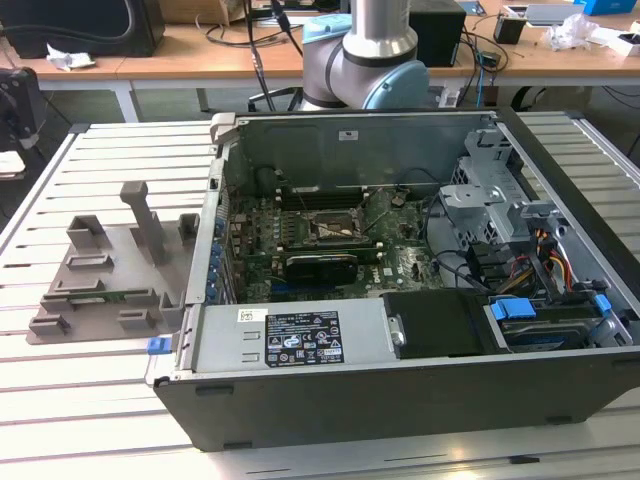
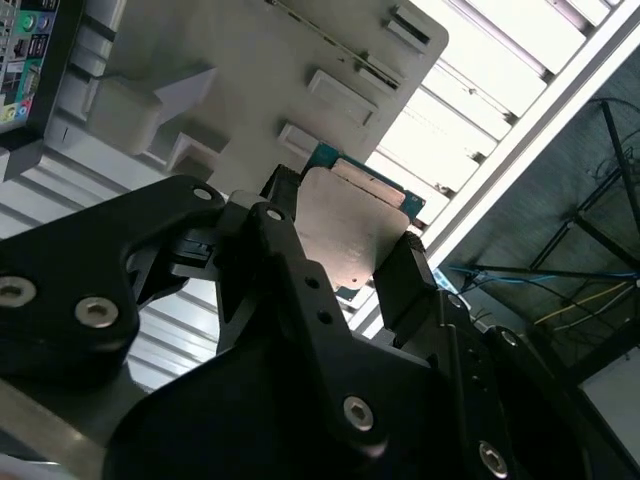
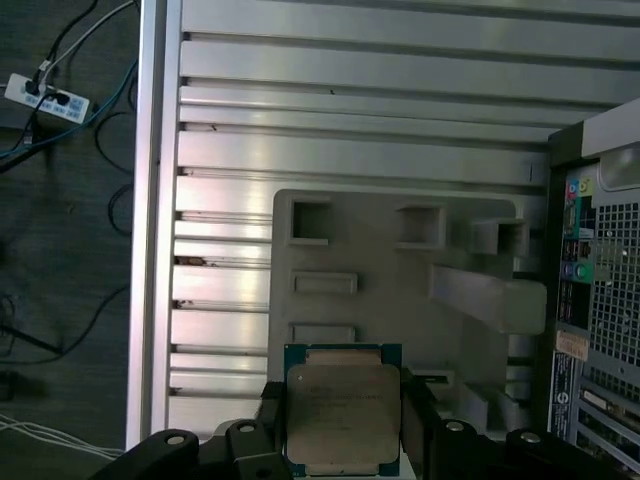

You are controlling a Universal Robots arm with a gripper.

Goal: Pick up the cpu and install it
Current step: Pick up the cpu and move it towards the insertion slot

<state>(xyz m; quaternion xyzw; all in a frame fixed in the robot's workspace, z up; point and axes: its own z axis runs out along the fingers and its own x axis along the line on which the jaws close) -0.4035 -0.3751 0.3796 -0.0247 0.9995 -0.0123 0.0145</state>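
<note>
The slatted aluminium counter (image 1: 110, 160) carries an open dark-grey metal computer case (image 1: 400, 405) at the centre of the exterior view. A grey plastic fixture tray (image 1: 100, 285) lies at the exterior view's left. The black pincer (image 3: 343, 430) is clamped on the flat, square, silver-lidded cpu (image 2: 350, 225). In both wrist views the tray lies behind the chip.

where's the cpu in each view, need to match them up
First wrist view: the cpu, metal lid facing the camera, gripped in the claw over the grey fixture tray.
Second wrist view: the cpu, seen at a slant, in the claw, the tray beyond it.
Exterior view: the tray lies on the slatted table, at the exterior view's left of the open computer case.
Shared landmark: the grey fixture tray.
</note>
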